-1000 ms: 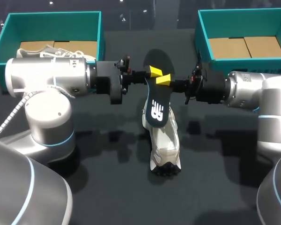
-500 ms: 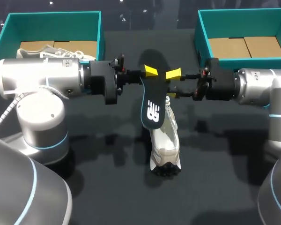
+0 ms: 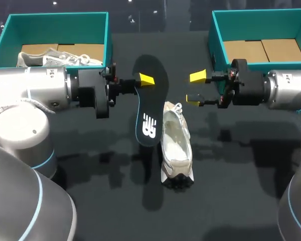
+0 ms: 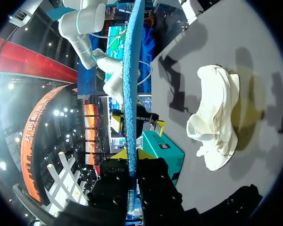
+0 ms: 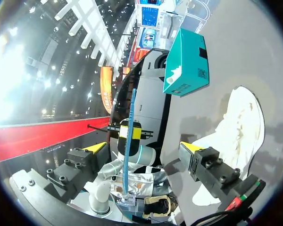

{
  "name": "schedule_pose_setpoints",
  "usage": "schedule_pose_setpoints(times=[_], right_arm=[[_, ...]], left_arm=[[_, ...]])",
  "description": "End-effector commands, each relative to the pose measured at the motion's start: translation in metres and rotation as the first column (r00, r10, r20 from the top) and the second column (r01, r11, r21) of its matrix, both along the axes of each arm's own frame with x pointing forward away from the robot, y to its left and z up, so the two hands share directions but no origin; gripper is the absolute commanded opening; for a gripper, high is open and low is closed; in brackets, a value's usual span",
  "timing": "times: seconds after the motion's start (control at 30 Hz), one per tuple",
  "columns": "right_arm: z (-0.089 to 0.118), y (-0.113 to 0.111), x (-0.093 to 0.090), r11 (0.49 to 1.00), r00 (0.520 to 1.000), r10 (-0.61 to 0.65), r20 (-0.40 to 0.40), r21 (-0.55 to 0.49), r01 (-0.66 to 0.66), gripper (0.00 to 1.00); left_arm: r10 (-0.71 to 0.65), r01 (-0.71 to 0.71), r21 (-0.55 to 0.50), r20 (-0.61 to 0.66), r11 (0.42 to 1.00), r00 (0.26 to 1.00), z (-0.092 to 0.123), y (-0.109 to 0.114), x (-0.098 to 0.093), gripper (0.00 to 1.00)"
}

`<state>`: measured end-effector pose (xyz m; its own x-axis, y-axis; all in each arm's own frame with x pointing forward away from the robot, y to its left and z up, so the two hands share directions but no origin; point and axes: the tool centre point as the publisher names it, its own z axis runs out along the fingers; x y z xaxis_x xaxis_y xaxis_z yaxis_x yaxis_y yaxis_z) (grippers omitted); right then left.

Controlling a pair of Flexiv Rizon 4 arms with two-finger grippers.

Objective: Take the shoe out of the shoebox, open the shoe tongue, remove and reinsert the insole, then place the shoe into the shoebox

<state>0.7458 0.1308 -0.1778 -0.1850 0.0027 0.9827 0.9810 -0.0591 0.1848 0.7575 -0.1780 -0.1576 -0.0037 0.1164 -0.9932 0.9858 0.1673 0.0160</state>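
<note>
Holding the insole [image 3: 149, 108] by its far end, your left hand [image 3: 145, 80] is clamped on it. It hangs beside the shoe [image 3: 176, 143], which lies mid-way across the surface [image 3: 241, 191]. Your right hand [image 3: 195, 88] is open and empty. To reinsert: steady the shoe's collar with the right, then feed the insole's lower end in square. Versus a second ago: right hand has let go and backed toward the right edge, and the insole has swung left off the shoe.

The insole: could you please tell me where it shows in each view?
Head view: the insole hangs from the left gripper, beside the white shoe.
Left wrist view: edge-on, clamped in that gripper.
Right wrist view: edge-on, ahead of the open right gripper.
Shared landmark: the white shoe.
</note>
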Motion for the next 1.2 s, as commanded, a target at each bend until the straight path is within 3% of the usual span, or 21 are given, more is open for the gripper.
schedule_pose_setpoints(times=[0.03,0.3,0.37,0.8,0.9,1.2], right_arm=[[-0.001,-0.003,-0.004,0.997,0.995,0.057,0.086,-0.052,-0.053,1.00],[-0.011,-0.014,-0.005,0.974,0.956,0.162,0.243,-0.195,-0.115,1.00],[-0.017,-0.017,-0.006,0.986,0.939,0.133,0.317,-0.142,-0.092,1.00],[-0.017,-0.017,-0.006,0.986,0.939,0.133,0.317,-0.142,-0.092,1.00],[-0.018,-0.019,-0.012,0.954,0.892,0.223,0.392,-0.274,-0.118,1.00],[-0.030,-0.029,-0.023,0.900,0.758,0.338,0.558,-0.428,-0.087,1.00]], left_arm=[[0.001,-0.001,0.007,-0.005,1.000,1.000,0.001,0.007,-0.011,0.00],[0.003,-0.003,0.004,-0.046,1.000,0.999,0.006,0.006,-0.026,0.00],[0.010,-0.010,-0.012,-0.064,1.000,0.998,0.007,0.008,-0.032,0.00],[0.010,-0.010,-0.012,-0.064,1.000,0.998,0.007,0.008,-0.032,0.00],[-0.006,0.008,0.022,-0.093,1.000,0.996,0.010,0.004,-0.044,0.00],[-0.073,0.089,0.046,-0.270,0.995,0.960,0.012,0.002,-0.064,0.00]])
